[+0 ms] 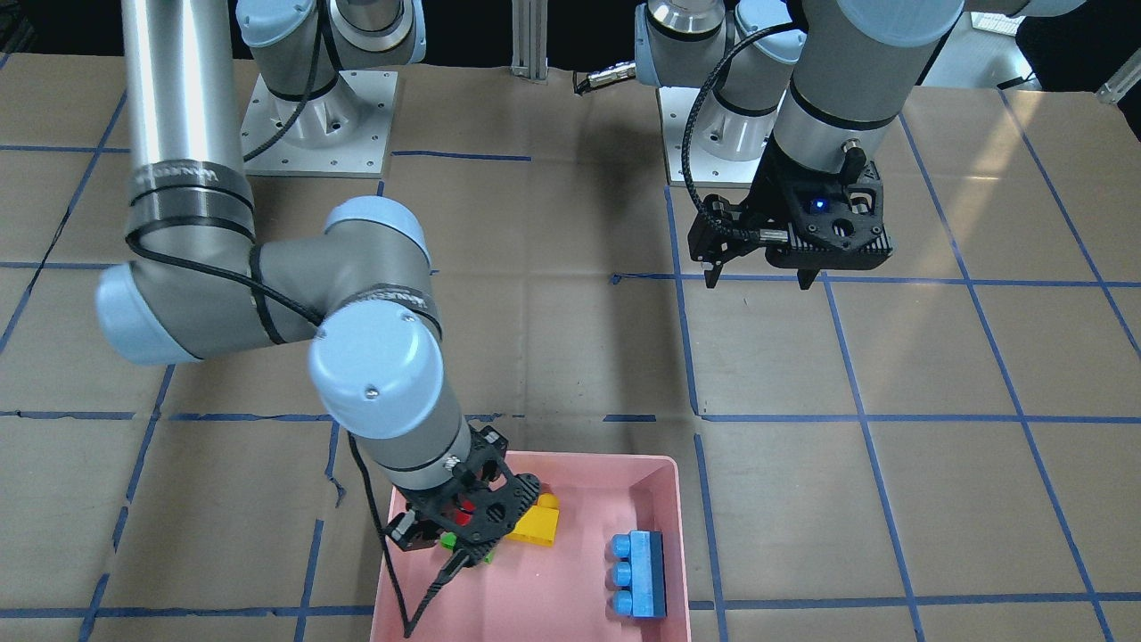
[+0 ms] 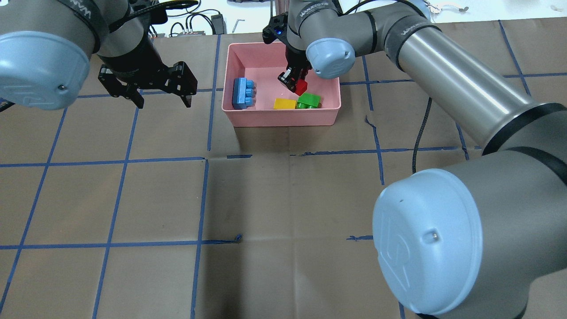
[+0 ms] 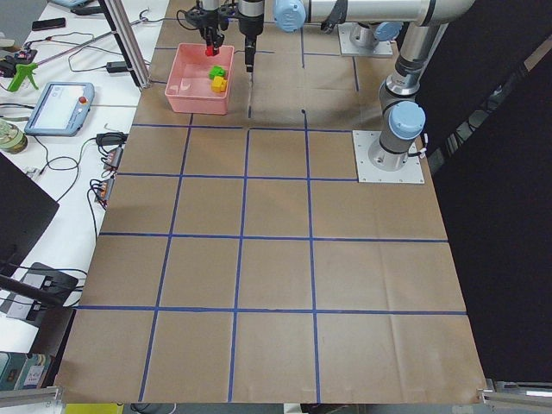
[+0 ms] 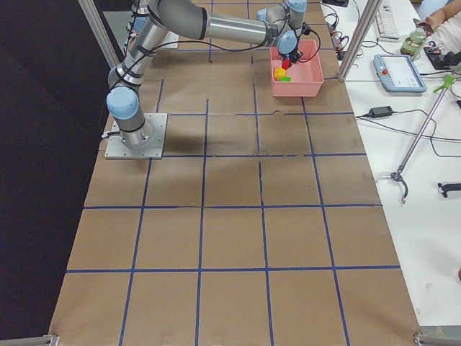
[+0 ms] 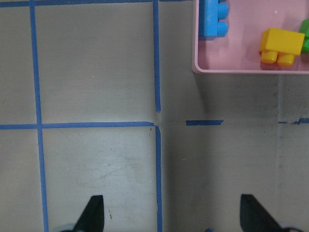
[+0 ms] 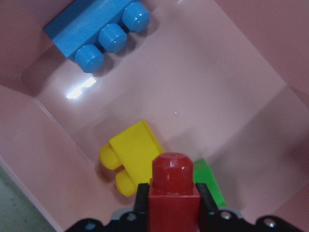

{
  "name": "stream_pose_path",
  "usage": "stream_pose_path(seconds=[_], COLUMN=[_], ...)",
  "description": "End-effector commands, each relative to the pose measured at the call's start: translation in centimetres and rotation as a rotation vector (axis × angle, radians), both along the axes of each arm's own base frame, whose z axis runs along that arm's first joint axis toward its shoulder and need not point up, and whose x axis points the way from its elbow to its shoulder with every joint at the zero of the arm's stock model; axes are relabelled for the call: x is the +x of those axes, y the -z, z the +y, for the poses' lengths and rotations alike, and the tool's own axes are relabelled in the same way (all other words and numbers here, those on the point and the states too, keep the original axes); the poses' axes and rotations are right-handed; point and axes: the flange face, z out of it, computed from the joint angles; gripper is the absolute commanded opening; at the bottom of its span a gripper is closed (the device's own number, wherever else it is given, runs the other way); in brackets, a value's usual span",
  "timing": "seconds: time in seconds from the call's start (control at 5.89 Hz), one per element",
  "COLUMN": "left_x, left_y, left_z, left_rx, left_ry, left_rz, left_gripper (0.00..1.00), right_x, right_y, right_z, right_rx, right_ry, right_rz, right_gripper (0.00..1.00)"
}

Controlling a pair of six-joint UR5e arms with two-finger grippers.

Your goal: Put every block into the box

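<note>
My right gripper (image 2: 296, 82) is shut on the small red block (image 2: 301, 86) and holds it well above the floor of the pale-pink box (image 2: 239, 119). In the right wrist view the red block (image 6: 173, 193) sits between the fingers (image 6: 142, 203), over the yellow block (image 6: 133, 154) and the green block (image 6: 210, 186). The blue three-stud block (image 2: 243, 93) lies at the box's other end. The yellow block (image 2: 285, 104) and the green block (image 2: 308, 100) lie side by side in the box. My left gripper (image 2: 164, 104) is open and empty over the table, left of the box.
Brown paper with a grid of blue tape lines (image 2: 203, 199) covers the table. The left wrist view shows the box's near corner (image 5: 203, 67) above bare paper. A bench with cables and a tablet (image 3: 60, 103) runs beyond the table's far edge.
</note>
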Motion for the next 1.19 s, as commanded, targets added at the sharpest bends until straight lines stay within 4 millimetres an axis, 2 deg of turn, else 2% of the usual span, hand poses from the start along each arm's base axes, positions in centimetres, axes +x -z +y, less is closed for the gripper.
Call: stream_pose_path(seconds=[0.0, 0.17, 0.34, 0.51, 0.68, 0.85, 1.02], left_x=[0.5, 1.7, 2.0, 1.9, 2.0, 2.0, 2.0], left_y=[-0.2, -0.4, -0.4, -0.4, -0.5, -0.5, -0.5], left_z=[0.2, -0.2, -0.4, -0.4, -0.4, -0.4, -0.4], left_rx=[0.004, -0.001, -0.002, -0.002, -0.004, -0.004, -0.004], left_ry=[-0.009, -0.033, -0.039, -0.039, -0.041, -0.041, -0.042], left_rz=[-0.001, 0.007, 0.007, 0.007, 0.006, 0.006, 0.006], left_gripper=[0.99, 0.99, 0.99, 0.99, 0.99, 0.99, 0.99], right_x=[0.1, -1.2, -4.1, -7.9, -12.7, -18.3, -21.9], right_y=[-0.4, -2.6, -4.6, -7.5, -11.1, -14.6, -17.5], right_z=[-0.1, 0.1, 0.0, 0.6, 1.6, 3.3, 5.1], right_rx=[-0.023, -0.037, -0.018, 0.041, 0.101, 0.183, 0.213], right_ry=[0.009, 0.028, 0.084, 0.162, 0.312, 0.503, 0.636], right_rz=[0.009, 0.008, 0.035, 0.048, 0.055, 0.067, 0.076], right_gripper=[1.00, 1.00, 1.00, 1.00, 1.00, 1.00, 1.00])
